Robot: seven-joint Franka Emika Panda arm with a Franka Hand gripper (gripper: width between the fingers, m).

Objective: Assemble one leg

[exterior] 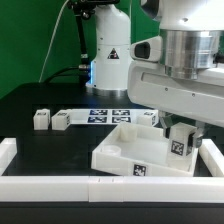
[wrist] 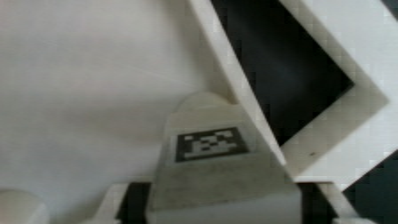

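Observation:
My gripper is shut on a leg, a small white block with a black-and-white tag. It holds the leg upright at the large flat white panel's corner on the exterior view's right. In the wrist view the leg sits between my two fingers, over the panel's inner surface beside its raised rim. Whether the leg touches the panel cannot be told. Two more legs lie on the black table at the exterior view's left. Another lies behind the panel.
The marker board lies flat behind the panel. A white border frame runs along the front and both sides of the table, and shows in the wrist view. The arm's base stands at the back.

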